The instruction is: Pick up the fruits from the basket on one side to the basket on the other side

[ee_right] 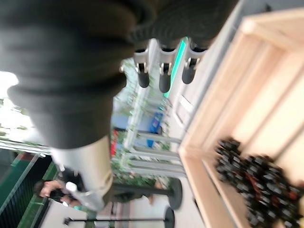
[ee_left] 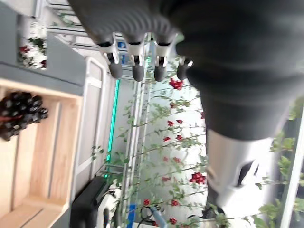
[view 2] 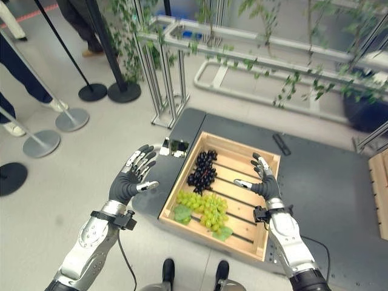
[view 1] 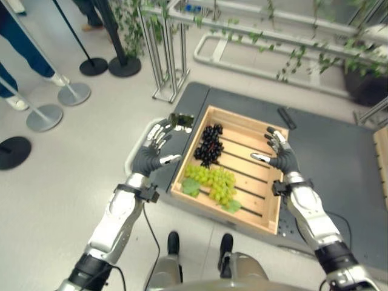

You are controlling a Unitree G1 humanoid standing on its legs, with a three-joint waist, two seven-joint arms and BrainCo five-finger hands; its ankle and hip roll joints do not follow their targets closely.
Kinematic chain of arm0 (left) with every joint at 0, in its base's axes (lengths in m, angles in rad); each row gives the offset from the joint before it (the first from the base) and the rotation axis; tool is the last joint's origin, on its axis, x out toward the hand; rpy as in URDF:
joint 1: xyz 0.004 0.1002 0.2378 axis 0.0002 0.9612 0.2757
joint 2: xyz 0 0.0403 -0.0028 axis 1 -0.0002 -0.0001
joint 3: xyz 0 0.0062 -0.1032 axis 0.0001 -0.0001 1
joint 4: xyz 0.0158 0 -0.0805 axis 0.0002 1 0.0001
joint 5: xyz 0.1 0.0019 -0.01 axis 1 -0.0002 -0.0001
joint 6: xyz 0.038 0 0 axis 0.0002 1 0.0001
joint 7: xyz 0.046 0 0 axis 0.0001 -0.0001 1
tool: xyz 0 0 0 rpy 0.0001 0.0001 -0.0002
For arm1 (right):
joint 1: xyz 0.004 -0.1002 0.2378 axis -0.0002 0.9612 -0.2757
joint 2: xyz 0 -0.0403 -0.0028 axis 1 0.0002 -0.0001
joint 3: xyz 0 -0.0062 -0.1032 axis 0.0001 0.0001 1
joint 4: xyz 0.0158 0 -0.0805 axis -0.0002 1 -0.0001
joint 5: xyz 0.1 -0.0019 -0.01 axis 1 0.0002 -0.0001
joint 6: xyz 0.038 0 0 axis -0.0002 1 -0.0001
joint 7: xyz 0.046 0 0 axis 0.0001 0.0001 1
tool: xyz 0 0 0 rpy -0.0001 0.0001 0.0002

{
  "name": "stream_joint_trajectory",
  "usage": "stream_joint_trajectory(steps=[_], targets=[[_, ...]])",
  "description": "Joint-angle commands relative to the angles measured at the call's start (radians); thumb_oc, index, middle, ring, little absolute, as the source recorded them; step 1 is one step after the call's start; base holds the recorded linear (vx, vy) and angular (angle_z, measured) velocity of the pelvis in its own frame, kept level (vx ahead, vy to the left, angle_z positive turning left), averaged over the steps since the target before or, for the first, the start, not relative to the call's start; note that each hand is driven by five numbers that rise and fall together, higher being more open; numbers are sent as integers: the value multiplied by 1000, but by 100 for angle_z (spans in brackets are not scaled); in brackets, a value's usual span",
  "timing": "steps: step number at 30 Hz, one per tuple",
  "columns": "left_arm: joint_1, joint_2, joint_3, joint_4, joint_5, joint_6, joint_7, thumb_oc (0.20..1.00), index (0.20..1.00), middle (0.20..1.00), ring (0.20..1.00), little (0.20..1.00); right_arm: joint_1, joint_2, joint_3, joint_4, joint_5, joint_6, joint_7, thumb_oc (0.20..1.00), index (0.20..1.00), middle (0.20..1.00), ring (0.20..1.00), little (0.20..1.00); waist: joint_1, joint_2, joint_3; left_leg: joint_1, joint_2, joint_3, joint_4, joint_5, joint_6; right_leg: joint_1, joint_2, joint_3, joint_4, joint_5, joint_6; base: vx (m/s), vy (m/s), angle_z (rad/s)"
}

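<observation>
Lying in the wooden crate [view 1: 276, 200] are a bunch of dark grapes [view 1: 209, 144] and a bunch of green grapes [view 1: 218, 183], leaves partly covering the green bunch. Left hand [view 1: 153, 154] hovers beside the crate, right hand [view 1: 280, 154] above its right side; both spread wide, holding nothing.

Two head views looking steeply down at the crate [view 1: 276, 182]; both wrist views close along own fingers, sharing crate and dark grapes [ee_right: 256, 183].
</observation>
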Motion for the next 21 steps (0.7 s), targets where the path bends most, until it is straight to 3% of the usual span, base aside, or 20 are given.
stream_joint_trajectory(steps=[1, 7, 8, 9, 14, 21], targets=[[-104, 44, 11, -112, -4, -92, 25, 1000, 1000, 1000, 1000, 1000, -94, -24, 55, 1, -27, -49, -49, 1000, 1000, 1000, 1000, 1000, 5, -46, 53, -61, -20, -18, 91, -78, 24, -63, -57, 5, 33, -7, 89, -276, -256, 18], [-298, 75, -35, -120, 73, -119, 86, 1000, 1000, 1000, 1000, 1000, -149, -25, 92, 100, -99, -29, -116, 1000, 1000, 1000, 1000, 1000, 6, -46, 128, -229, -2, -12, 245, -77, -12, -159, -85, -48, 99, -29, 70, -149, -153, 34], [-386, 37, -80, -97, 90, -122, 117, 1000, 1000, 1000, 1000, 1000, -182, -33, 107, 120, -151, -6, -136, 1000, 1000, 1000, 1000, 1000, 1, -37, 156, -270, 34, 17, 237, -64, -24, -209, -87, -69, 135, -53, 77, -130, -23, 49], [-395, 34, -84, -91, 93, -124, 119, 1000, 1000, 1000, 1000, 1000, -187, -34, 104, 123, -151, -7, -138, 1000, 1000, 1000, 1000, 1000, 3, -35, 161, -284, 33, 22, 239, -43, -18, -221, -91, -78, 135, -36, 68, -130, -23, 38], [-465, -4, -133, -50, 169, -120, 186, 1000, 1000, 1000, 1000, 1000, -267, -1, 121, 205, -183, 12, -191, 1000, 1000, 1000, 1000, 1000, -6, -31, 184, -386, 28, 14, 270, -49, -3, -326, -99, -71, 177, -27, 67, -73, 35, 15], [-479, -4, -110, -47, 251, -111, 250, 1000, 1000, 1000, 1000, 1000, -393, 25, 164, 282, -225, 39, -230, 1000, 1000, 1000, 1000, 1000, -1, -61, 184, -513, 1, 7, 338, -90, 20, -433, -99, -11, 169, 4, 73, -22, 88, -8]])
